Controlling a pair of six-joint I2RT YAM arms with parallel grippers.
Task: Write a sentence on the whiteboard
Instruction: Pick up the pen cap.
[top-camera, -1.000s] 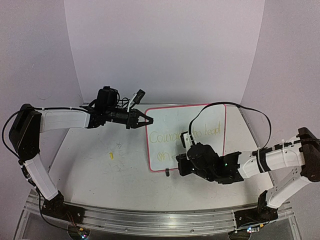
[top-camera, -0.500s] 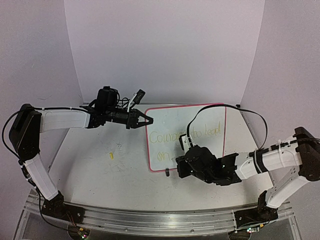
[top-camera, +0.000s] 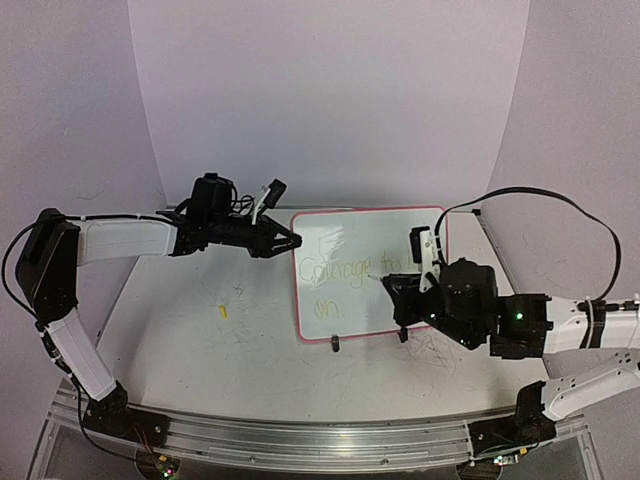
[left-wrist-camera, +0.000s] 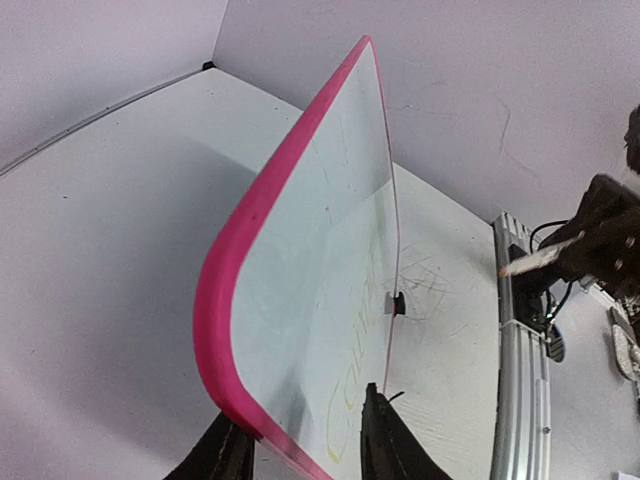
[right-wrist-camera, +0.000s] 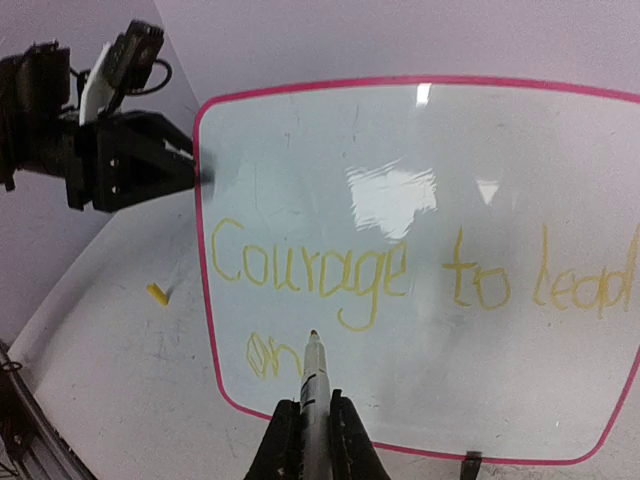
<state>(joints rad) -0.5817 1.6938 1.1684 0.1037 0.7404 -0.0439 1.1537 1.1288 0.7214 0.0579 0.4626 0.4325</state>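
The pale desk (top-camera: 190, 350) carries the whiteboard (right-wrist-camera: 300, 140), which stands near its middle on 2 black clip feet (top-camera: 335, 345), leaning back with its pink rim all round.

The left arm reaches in from the side. The left gripper (top-camera: 287, 240) straddles the rim at the board's upper left corner, 1 finger (left-wrist-camera: 385, 445) on the writing face and the other behind. I cannot tell whether they press on the rim or stand off it.

The right gripper (right-wrist-camera: 305, 425) is closed on a marker (right-wrist-camera: 313, 375) and faces the board's lower half.

The sentence (right-wrist-camera: 310, 270) runs in pale yellow across the board: "Courage to lead", with "on" begun on a 2nd line. The marker's tip points just right of that "on". In the left wrist view it sits apart from the board.

1 small yellow piece (top-camera: 222, 310) lies on the desk left of the board.
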